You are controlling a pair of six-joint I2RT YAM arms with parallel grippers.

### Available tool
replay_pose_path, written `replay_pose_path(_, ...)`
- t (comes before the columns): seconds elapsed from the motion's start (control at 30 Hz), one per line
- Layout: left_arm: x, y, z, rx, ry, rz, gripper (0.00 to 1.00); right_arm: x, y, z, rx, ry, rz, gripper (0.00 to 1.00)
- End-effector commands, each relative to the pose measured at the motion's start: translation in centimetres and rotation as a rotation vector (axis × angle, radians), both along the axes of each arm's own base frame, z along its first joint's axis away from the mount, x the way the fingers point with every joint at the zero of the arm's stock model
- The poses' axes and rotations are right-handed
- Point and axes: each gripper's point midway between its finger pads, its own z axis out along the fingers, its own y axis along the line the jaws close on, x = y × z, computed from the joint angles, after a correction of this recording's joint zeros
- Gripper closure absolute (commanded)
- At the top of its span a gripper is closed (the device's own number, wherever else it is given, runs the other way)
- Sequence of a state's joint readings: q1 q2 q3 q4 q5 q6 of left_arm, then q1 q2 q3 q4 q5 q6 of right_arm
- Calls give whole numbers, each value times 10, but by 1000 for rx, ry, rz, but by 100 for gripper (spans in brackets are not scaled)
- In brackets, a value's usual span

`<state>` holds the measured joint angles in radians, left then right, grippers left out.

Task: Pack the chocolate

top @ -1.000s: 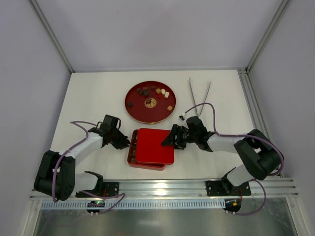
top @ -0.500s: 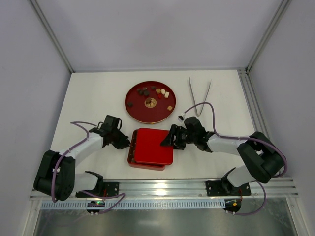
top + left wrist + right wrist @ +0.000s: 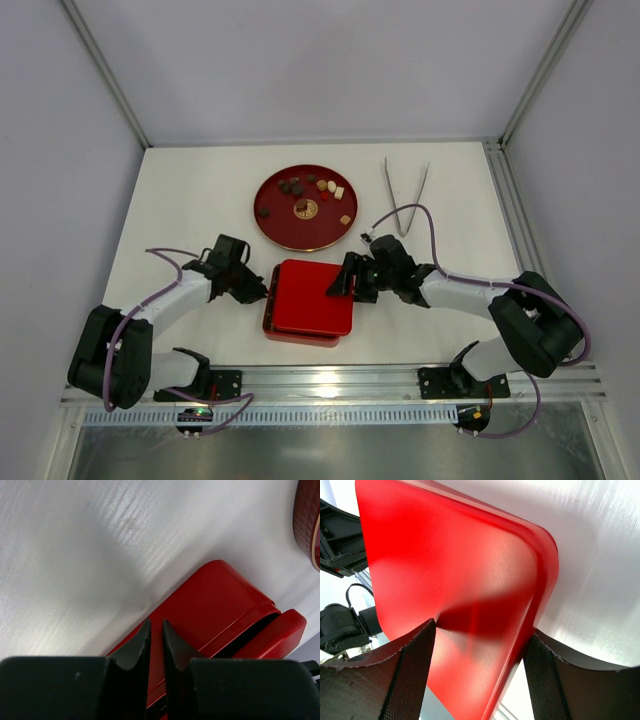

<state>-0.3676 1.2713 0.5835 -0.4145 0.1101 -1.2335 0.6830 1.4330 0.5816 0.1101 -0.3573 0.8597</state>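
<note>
The chocolate [image 3: 300,187] is several small dark, brown and cream pieces lying on a round red plate [image 3: 270,225]. A flat red lid [image 3: 312,296] lies over the square red box [image 3: 272,327] near the arms. My left gripper [image 3: 262,292] sits at the box's left side. In the left wrist view its fingers [image 3: 155,622] are shut with only a sliver between them and nothing held, at the red box's side wall. My right gripper [image 3: 343,285] is at the lid's right edge. Its jaws [image 3: 481,627] stand wide open astride the lid's rim [image 3: 542,580].
Metal tongs [image 3: 405,190] lie at the back right, beyond the right arm. The plate's edge [image 3: 307,525] shows at the top right of the left wrist view. An aluminium rail [image 3: 330,385] runs along the near edge by the arm bases.
The lid has slid left and now sits more squarely over the box. My right jaws have spread wider around its edge. The left fingers have closed a little.
</note>
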Motion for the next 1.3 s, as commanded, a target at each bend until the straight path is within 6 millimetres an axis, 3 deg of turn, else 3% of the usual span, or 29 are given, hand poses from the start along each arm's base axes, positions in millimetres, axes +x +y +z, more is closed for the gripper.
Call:
replay_pose_path(0.0,9,-21,19,-90,-56,-21,87,9,4,11,-30,-67,14,32)
replay_pose_path(0.73,12,-41,24,-124,-63,-34,87,24,-1,15,-148,-109,31,24)
replay_pose_path(1.13,14,-49,26,-129,-68,-43,87,23,-5,12,-231,-132,50,19)
replay_pose_path(1.27,15,-51,27,-132,-71,-45,87,24,-6,15,-260,-147,50,13)
